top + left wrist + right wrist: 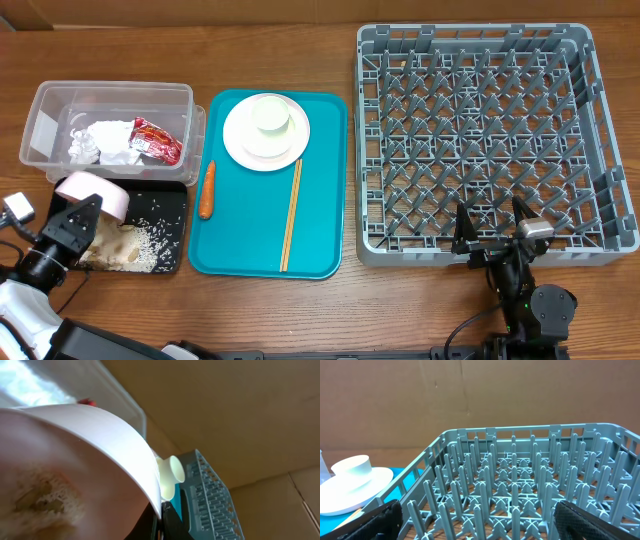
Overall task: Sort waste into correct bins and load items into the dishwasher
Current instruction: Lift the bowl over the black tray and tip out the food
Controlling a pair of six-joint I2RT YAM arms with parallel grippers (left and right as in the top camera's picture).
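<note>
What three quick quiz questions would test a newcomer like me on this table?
1. True or false: the rack already holds dishes.
2. Which lies in the clear tub? A) carrot B) red wrapper C) chopsticks
3. Fill in: the left tool holds a pink ____ tilted over the black tray.

Key: 1 false, it is empty; 2 B; 3 bowl.
</note>
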